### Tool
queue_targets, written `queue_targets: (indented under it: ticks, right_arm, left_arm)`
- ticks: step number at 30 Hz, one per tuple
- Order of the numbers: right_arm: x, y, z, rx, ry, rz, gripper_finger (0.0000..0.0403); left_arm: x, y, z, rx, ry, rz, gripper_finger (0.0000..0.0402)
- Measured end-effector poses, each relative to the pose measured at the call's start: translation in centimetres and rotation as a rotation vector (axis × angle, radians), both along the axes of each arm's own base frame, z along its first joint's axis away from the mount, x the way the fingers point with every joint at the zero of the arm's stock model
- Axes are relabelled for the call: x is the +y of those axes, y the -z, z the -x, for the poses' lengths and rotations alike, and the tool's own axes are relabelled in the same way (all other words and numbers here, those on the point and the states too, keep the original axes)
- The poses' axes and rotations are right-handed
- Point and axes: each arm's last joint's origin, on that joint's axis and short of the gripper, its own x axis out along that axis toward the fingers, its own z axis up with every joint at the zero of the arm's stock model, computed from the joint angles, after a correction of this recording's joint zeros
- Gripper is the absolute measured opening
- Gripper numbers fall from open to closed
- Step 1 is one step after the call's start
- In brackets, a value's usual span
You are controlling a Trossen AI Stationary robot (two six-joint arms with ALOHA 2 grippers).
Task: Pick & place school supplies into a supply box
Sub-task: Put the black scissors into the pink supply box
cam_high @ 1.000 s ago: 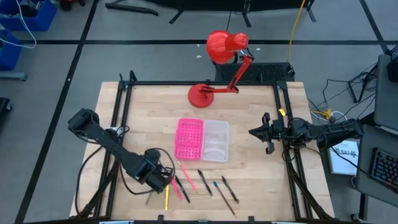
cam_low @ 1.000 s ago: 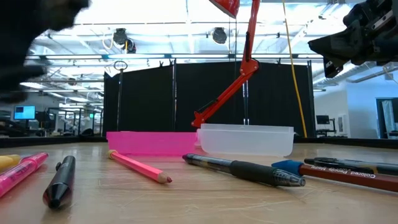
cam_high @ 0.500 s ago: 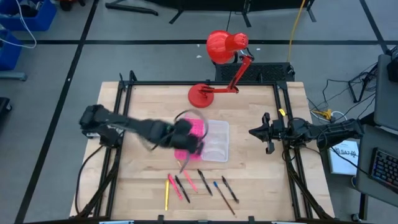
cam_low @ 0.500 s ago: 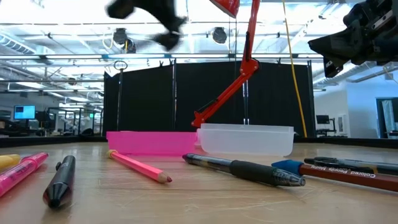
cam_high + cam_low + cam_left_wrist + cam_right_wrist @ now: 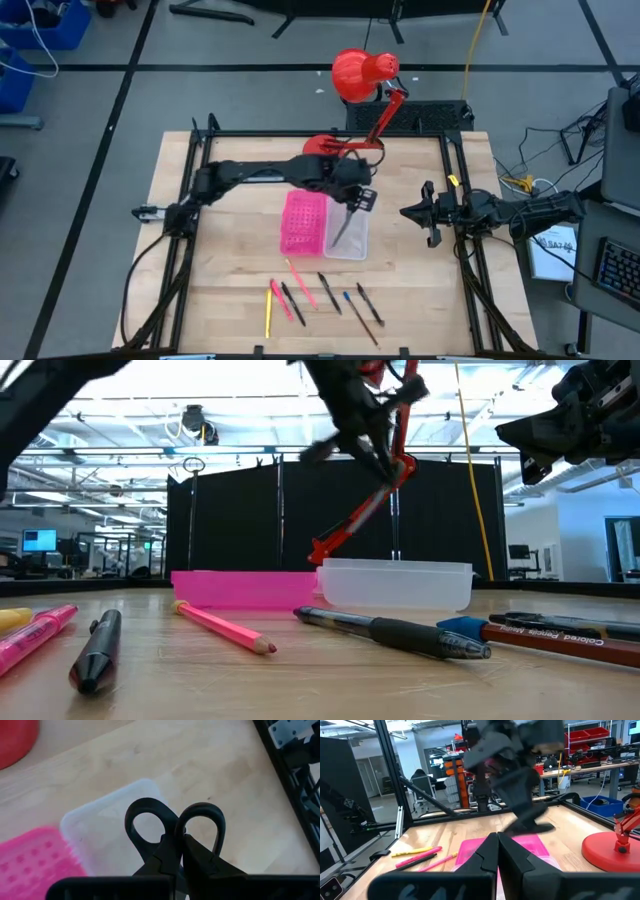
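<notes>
Wooden tabletop (image 5: 220, 260) carries the supply box, its clear tray (image 5: 350, 235) joined to a hot-pink half (image 5: 304, 222) at mid-table, and above the clear tray hang the black-handled scissors (image 5: 345, 222), pinched by the left gripper (image 5: 358, 196), whose jaws are clamped narrowly on them. Nearer the front edge, the remaining pens and pencils (image 5: 320, 298) lie in a loose row, well apart from the box. Behind the box stands a red desk lamp (image 5: 355, 95), while the right gripper (image 5: 430, 215) waits at the table's right side, jaws closed on nothing.
</notes>
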Motion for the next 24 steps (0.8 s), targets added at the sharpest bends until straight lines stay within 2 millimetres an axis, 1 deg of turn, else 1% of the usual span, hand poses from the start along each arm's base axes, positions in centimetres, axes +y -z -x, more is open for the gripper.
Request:
queue_targets:
  ticks: [4, 6, 8, 21, 24]
  right_arm:
    - [0.0, 0.0, 0.0, 0.0, 0.0, 0.0, 0.0]
    - [0.0, 0.0, 0.0, -0.001, 0.0, 0.0, 0.0]
    - [0.0, 0.0, 0.0, 0.0, 0.0, 0.0, 0.0]
    - [0.0, -0.1, 0.0, -0.008, 0.0, -0.001, 0.0]
    - [0.0, -0.1, 0.0, -0.007, 0.001, -0.001, 0.0]
  left_arm:
    - [0.1, 1.5, -1.2, 0.015, 0.02, 0.025, 0.0015]
    - [0.1, 2.5, -1.5, 0.04, 0.021, 0.028, 0.0015]
    - [0.2, 3.0, -1.6, 0.058, 0.012, 0.029, 0.0015]
    - [0.4, 3.5, -1.1, 0.135, -0.033, -0.025, 0.0015]
    - [0.4, 4.4, -1.3, 0.154, -0.03, -0.028, 0.0015]
